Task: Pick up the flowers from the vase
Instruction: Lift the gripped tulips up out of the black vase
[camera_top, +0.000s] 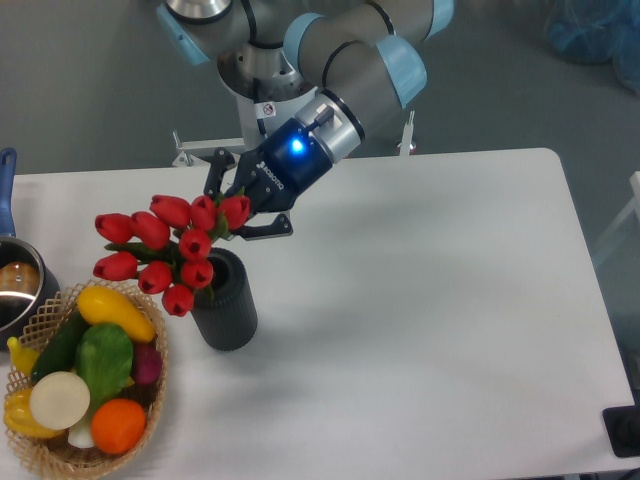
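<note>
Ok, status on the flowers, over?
Gripper shut on the flowers. Bunch tilted left, stems at the vase mouth, not clear yet. Wicker basket close on the left, nothing blocking above.

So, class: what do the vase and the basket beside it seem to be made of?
The vase: dark grey, matte, no glare, perhaps plastic or ceramic; the look leaves it open. The basket: tan woven wicker, with an open-weave rim.
</note>
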